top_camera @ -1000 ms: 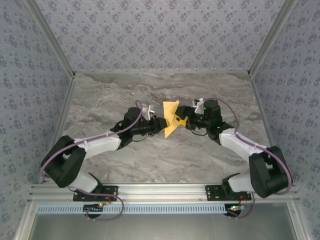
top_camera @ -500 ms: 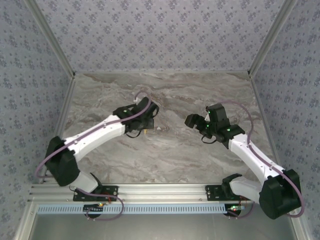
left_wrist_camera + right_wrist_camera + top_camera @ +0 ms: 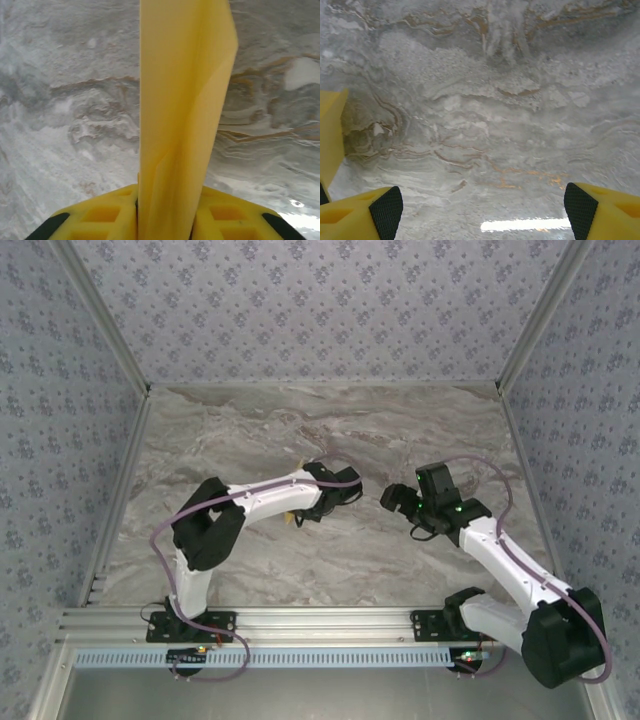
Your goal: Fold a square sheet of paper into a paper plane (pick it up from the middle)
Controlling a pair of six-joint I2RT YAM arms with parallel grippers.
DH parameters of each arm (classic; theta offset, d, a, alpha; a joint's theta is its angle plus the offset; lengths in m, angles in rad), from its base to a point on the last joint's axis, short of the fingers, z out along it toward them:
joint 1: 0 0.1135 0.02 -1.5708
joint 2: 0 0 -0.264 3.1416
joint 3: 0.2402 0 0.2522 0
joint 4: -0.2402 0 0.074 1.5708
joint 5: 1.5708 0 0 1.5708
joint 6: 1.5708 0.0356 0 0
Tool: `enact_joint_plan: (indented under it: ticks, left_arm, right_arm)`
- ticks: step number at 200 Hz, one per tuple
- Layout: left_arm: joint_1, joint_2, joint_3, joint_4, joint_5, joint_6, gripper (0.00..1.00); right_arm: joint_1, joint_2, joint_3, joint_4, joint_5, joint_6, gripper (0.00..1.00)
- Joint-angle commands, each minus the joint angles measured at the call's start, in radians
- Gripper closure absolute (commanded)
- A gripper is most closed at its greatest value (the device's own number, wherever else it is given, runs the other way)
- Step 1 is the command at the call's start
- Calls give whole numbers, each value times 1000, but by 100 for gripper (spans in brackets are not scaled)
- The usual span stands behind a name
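1. Now the left arm (image 3: 265, 495) is bent differently from a second ago. Its elbow is tucked back near its base, and the white forearm reaches right to the middle of the table (image 3: 230, 430).
2. Meanwhile the left gripper (image 3: 169, 206) alone carries the paper (image 3: 180, 100). Its jaws sit against the sheet on both sides, so I read them as clamped on it, though how firmly is hard to tell. A second ago both grippers met on the paper at mid-table.
3. Seen from above, the paper was then a broad yellow triangle. In the top view now, a small yellowish bit peeps out under the left wrist at the table's middle.
4. Up close, in the left wrist view, the paper is a long narrow strip doubled lengthwise. It has a soft slanting crease and an angled far corner. It looks thin, matte and springy, and would likely bow open if released.
5. Underneath, the table is grey marble-look with brown veins. It is smooth, with a patch of glare, so I judge it slippery for creasing.
6. Further right, the right gripper (image 3: 480, 200) has let go and drawn back. Its jaws stand wide apart with nothing between them. The fingers are yellow hollow-celled plastic with black pads (image 3: 384, 210).
7. So the hold has passed to one gripper. A fold looks just finished, and the plane seems part-made.
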State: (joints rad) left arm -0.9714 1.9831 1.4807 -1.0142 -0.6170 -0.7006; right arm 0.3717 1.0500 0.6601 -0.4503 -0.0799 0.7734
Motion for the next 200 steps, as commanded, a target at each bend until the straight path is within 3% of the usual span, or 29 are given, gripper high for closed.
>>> enact_joint_plan:
  ticks: [1,39,65,91,127,200]
  left_arm:
    - [-6,-1,31,79,105,21,59]
    - [23,-97,-39,267,343,48,29]
    - [81,-199,-124,408,524,49,15]
    - [136,-317,-209,516,629,41,1]
    - [206,-469,-301,554,642,25,1]
    - [464,-736,-569,575,620,-126,1]
  right_arm:
    - [2,-32,-19,-42,41,20,11]
    - [0,-47,-24,-53,39,10,11]
    - [-2,-54,-24,-55,28,-1,10]
    - [1,-58,-22,-50,13,-19,9]
    - [55,-43,-11,-20,13,-25,9]
    - [389,240,185,89,140,24,10]
